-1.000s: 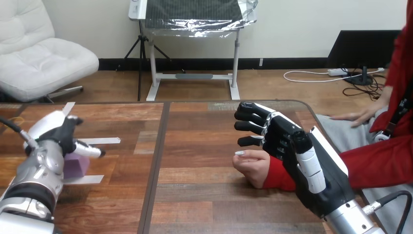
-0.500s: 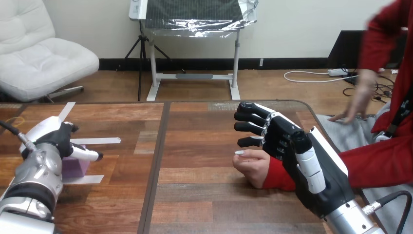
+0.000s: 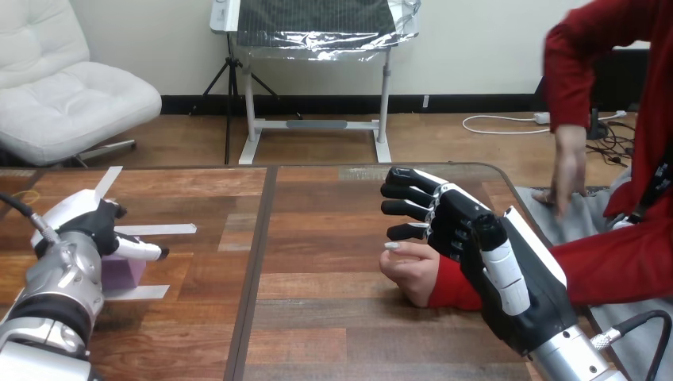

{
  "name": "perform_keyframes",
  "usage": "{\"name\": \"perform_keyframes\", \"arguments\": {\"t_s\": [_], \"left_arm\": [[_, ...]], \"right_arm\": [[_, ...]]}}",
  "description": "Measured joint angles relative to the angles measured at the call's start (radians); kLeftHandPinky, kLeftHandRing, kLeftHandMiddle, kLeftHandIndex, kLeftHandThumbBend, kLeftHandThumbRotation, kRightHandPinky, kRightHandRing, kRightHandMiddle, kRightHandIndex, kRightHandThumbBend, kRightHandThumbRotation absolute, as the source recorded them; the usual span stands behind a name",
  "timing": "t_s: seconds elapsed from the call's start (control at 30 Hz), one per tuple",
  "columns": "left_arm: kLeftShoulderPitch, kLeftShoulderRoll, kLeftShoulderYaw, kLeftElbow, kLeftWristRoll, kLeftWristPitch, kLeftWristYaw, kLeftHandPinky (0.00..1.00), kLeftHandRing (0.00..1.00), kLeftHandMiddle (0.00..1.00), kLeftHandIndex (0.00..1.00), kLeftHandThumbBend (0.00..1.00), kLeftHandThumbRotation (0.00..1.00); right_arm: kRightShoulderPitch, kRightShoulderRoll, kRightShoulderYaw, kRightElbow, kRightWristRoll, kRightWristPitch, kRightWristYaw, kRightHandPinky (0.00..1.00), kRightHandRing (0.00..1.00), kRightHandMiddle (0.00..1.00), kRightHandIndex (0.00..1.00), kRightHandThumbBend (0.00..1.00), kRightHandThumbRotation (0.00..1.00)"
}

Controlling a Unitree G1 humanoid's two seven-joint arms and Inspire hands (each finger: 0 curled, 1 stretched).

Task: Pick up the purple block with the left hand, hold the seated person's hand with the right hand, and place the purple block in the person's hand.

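Pickup step: the left hand (image 3: 83, 230) is over the purple block (image 3: 127, 271) at 9 o'clock, grip unclear; the right hand (image 3: 460, 226), loosely open, is beside the person's hand (image 3: 413, 274). Next comes lifting.

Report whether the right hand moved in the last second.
No. The right hand stays put relative to the table seam, beside the person's hand.

The bench (image 3: 317, 238) is varnished wood, smooth with a soft sheen. The left robot hand (image 3: 87, 226) and right robot hand (image 3: 464, 230) are glossy black plastic under white shells. The left forearm (image 3: 55, 295) is silvery metal. The purple block (image 3: 127, 272) looks matt; the sleeve (image 3: 611, 266) is red cloth.
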Motion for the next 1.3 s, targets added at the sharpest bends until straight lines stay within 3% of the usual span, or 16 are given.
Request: {"name": "perform_keyframes", "arguments": {"t_s": [0.63, 1.3], "left_arm": [[-0.001, 0.000, -0.016, 0.000, 0.001, 0.001, -0.002, 0.81, 0.88, 0.89, 0.89, 0.68, 0.28], [-0.006, 0.001, -0.051, 0.000, 0.006, 0.000, -0.059, 0.87, 0.90, 0.90, 0.88, 0.67, 0.16]], "right_arm": [[0.000, -0.009, 0.000, -0.003, -0.001, 0.005, 0.000, 0.73, 0.82, 0.84, 0.83, 0.90, 1.00], [0.000, -0.032, 0.000, -0.016, -0.001, 0.004, 0.000, 0.71, 0.82, 0.83, 0.84, 0.89, 1.00]]}}
